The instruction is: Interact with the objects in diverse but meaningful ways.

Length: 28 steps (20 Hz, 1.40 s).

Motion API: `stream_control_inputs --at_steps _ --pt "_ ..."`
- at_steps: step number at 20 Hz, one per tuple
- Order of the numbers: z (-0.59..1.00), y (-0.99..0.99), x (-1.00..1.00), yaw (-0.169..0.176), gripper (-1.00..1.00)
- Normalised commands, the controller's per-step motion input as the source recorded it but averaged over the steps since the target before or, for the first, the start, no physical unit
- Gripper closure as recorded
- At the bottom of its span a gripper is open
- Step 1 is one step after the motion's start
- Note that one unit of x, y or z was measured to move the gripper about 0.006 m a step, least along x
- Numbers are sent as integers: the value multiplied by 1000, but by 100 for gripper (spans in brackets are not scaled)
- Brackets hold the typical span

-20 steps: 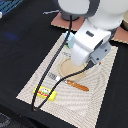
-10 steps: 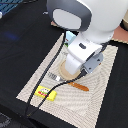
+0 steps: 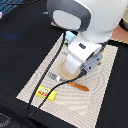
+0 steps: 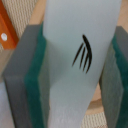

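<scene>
Right now your claw (image 4: 75,75) is clenched on the white elongated piece (image 4: 80,65) with its black mark, held between the green-backed pads (image 4: 34,85) low over the round tan plate (image 3: 64,71). Release carelessly and it could tip off the plate's rim onto the orange-handled cutlery (image 3: 75,85) just beside it on the woven mat (image 3: 95,105).

I count one yellow packet with red marks (image 3: 46,92), at about seven o'clock on my one striped mat (image 3: 100,107). Two orange-handled pieces of cutlery (image 3: 75,85) lie by one tan plate (image 3: 62,70). One pale blue carton (image 3: 69,36) shows at twelve o'clock. My wrist view holds one white elongated piece (image 4: 80,55) and one orange cutlery handle.
</scene>
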Motion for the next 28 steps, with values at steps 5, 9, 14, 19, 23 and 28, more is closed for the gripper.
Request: stream_control_inputs --at_steps 5,9,14,19,23,28 --pt "-423 0 -685 57 100" --pt "-400 -31 -649 61 100" --pt "-358 -85 -585 52 100" --pt "-269 -123 -546 49 100" --pt "629 -44 -386 16 -100" --pt "1000 98 -258 6 -100"
